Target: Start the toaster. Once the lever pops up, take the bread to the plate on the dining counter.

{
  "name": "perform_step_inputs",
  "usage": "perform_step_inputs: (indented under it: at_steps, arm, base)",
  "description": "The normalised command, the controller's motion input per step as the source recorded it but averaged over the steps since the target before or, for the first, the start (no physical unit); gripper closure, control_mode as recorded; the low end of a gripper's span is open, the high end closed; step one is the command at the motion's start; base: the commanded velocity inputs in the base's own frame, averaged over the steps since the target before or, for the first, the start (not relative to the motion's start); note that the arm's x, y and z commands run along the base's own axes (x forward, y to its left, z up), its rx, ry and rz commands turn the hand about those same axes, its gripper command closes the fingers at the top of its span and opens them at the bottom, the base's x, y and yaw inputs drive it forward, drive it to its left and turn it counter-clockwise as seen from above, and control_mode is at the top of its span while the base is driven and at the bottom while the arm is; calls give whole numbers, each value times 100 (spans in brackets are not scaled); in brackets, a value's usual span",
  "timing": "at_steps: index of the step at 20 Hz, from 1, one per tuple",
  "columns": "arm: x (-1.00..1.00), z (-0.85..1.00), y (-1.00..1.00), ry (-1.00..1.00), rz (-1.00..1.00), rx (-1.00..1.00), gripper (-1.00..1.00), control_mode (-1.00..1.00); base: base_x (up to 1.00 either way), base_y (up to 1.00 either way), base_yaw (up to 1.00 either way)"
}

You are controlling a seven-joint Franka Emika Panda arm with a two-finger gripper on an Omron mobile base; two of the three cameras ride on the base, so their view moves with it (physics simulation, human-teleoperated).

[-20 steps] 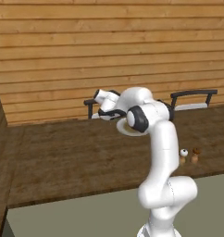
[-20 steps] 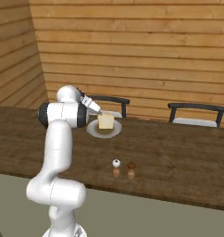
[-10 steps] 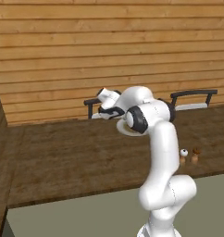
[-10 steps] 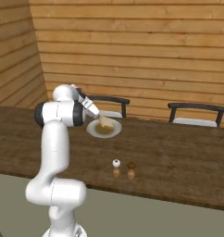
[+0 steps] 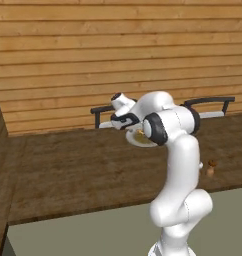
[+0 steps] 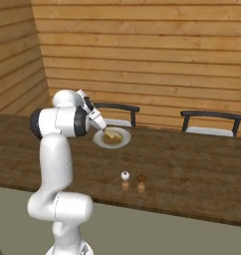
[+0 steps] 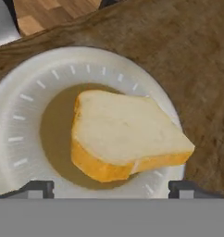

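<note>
The bread (image 7: 127, 136), a pale slice with a golden crust, is tilted over the white plate (image 7: 21, 125), touching nothing else. Right above the plate's near rim my gripper (image 7: 112, 187) is open, its two dark fingertips (image 7: 37, 187) wide apart and clear of the slice. From the right base view the plate (image 6: 123, 142) rests on the dark wood dining counter (image 6: 192, 174), with the bread (image 6: 111, 133) in it and the gripper (image 6: 100, 122) just above its left edge. The arm covers most of the plate (image 5: 139, 141) in the left base view. The toaster is out of view.
Two small shakers (image 6: 125, 175) (image 6: 141, 178) stand on the counter in front of the plate. Dark chairs (image 6: 117, 107) (image 6: 212, 117) are lined up behind the counter against a wooden plank wall. The counter's near edge (image 5: 93, 210) runs in front of the robot base.
The jaws went from narrow to wide open and let go of the bread, which is now tilted over the plate. The hand has pulled back a little from the slice.
</note>
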Motion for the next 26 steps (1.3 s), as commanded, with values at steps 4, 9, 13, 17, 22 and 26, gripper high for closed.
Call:
perform_step_inputs:
  at_steps: [4, 9, 13, 17, 22, 26]
  arm:
    - [-16, 5, 60, -6, 12, 11, -100, -100]
    - [-46, 48, 50, -18, 18, 2, -100, -100]
    - [-74, 78, 6, -28, 32, 0, -100, -100]
    - [-99, 66, 0, -19, 17, 1, -100, -100]
    - [-100, 63, -9, 2, 2, 14, -100, -100]
    - [-100, 98, -37, 4, 0, 28, -100, -100]
  base:
    - [0, 0, 0]
    - [0, 0, 0]
    - [0, 0, 0]
    - [0, 0, 0]
    - [0, 0, 0]
    - [0, 0, 0]
